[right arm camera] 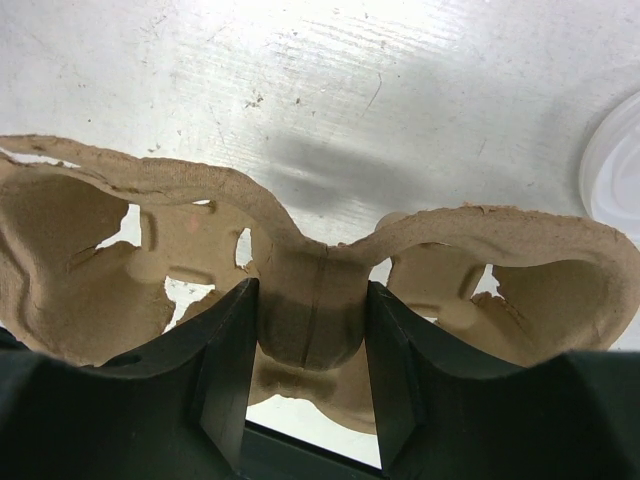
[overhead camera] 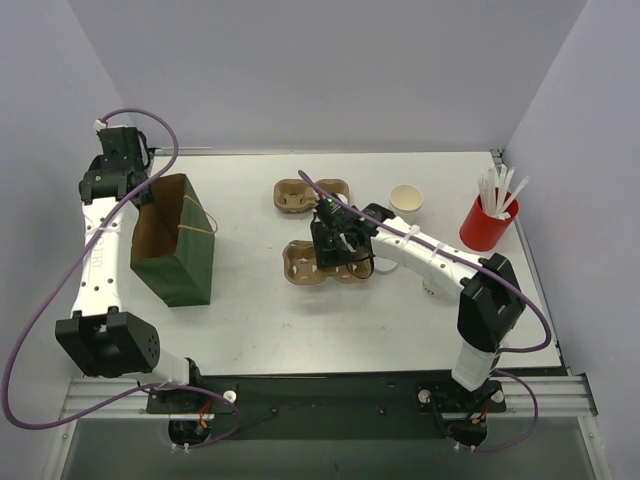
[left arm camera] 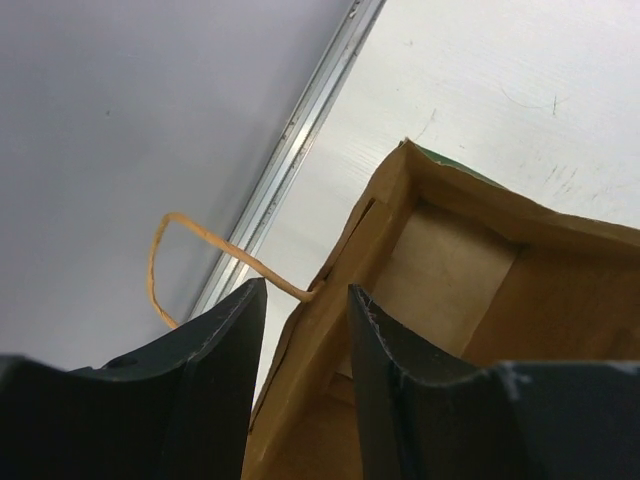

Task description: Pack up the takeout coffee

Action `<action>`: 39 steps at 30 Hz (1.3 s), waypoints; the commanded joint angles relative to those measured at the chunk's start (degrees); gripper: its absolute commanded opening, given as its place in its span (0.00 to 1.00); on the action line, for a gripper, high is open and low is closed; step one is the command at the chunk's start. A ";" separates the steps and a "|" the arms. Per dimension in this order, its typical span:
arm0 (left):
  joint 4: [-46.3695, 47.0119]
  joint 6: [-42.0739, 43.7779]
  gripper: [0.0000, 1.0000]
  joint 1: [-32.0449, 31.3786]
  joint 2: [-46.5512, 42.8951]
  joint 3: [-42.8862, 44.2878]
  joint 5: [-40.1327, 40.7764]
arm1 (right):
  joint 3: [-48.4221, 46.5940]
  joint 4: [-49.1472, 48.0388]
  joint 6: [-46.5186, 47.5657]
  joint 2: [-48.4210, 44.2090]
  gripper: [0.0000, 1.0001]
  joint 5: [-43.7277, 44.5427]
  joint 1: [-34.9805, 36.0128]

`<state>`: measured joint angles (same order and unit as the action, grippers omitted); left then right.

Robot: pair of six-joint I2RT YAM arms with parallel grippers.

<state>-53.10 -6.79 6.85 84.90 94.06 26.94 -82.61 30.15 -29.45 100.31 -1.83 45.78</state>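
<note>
One white paper cup point(overhead camera: 406, 201) stands at the back right of the table, apart from both grippers. A second white shape point(overhead camera: 432, 287) shows partly under my right forearm; I cannot tell if it is the other cup. A round whitish lid edge point(right arm camera: 616, 160) shows at the right of the right wrist view. My right gripper point(overhead camera: 338, 248) point(right arm camera: 310, 287) is shut on the centre post of the nearer brown pulp carrier point(right arm camera: 300, 300). My left gripper point(overhead camera: 138, 192) point(left arm camera: 307, 287) is open, its fingers astride the left rim of the open green paper bag point(overhead camera: 178, 245) point(left arm camera: 330, 330).
A second pulp carrier point(overhead camera: 311, 194) lies behind the held one. A red cup of white sticks point(overhead camera: 486, 222) stands at the far right. The bag's twine handle point(left arm camera: 200, 245) by my left gripper loops out toward the metal table edge point(left arm camera: 300, 130) and left wall.
</note>
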 commanded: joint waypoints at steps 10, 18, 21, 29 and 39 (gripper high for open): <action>-0.42 0.55 0.44 0.35 -1.49 -2.39 -2.16 | 0.61 0.52 0.89 -2.84 0.39 0.07 -0.60; -0.34 0.46 0.44 0.01 -5.89 -4.94 0.22 | 0.96 0.43 0.89 -2.40 0.39 -0.02 -0.60; -0.69 0.72 0.42 -0.87 -6.59 -5.55 1.18 | 0.78 0.52 0.98 -2.49 0.39 0.24 -0.60; -1.21 1.60 0.18 -2.81 -5.02 -4.50 -0.92 | -0.45 0.70 1.06 -2.84 0.39 0.86 -1.22; -1.39 2.04 0.32 -3.86 -4.31 -4.68 0.48 | 0.25 0.87 0.98 -4.51 0.39 0.95 -1.92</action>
<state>-54.59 -5.19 3.18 80.79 88.73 26.39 -82.06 30.17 -28.80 99.63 -1.91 44.25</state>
